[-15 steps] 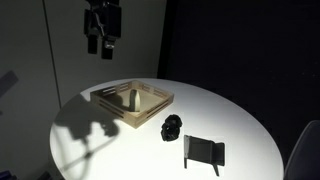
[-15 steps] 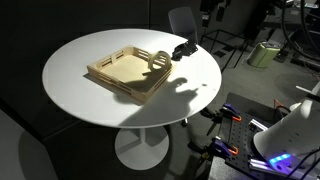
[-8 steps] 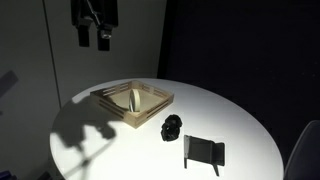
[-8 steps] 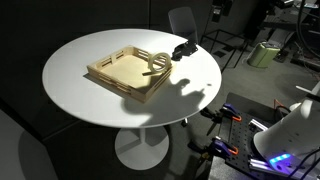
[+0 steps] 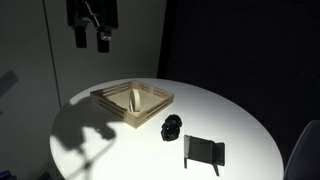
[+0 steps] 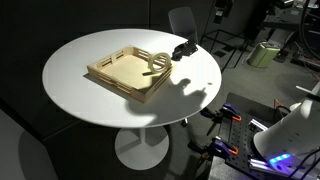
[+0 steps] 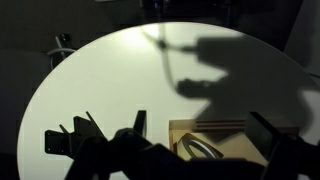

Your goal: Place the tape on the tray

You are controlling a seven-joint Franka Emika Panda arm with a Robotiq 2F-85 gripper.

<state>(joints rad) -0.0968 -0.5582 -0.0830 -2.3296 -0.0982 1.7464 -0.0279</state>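
Observation:
The tape (image 5: 134,101), a pale beige ring, stands on edge inside the light-wood tray (image 5: 150,112) on the round white table. It leans against the tray's wall in an exterior view (image 6: 155,63); the tray (image 6: 112,68) sits there toward the table's far side. In the wrist view the tape (image 7: 200,147) lies in the tray (image 7: 225,128) at the bottom edge. My gripper (image 5: 91,40) hangs high above the table, well clear of the tray, open and empty. Its dark fingers frame the wrist view (image 7: 205,150).
A small black lumpy object (image 5: 172,128) lies beside the tray, also seen in an exterior view (image 6: 181,49). A black angular stand (image 5: 203,153) sits nearer the table's front edge. A chair (image 6: 183,20) and equipment stand around the table.
My gripper has stayed in nearly the same place. The tape stays in the tray.

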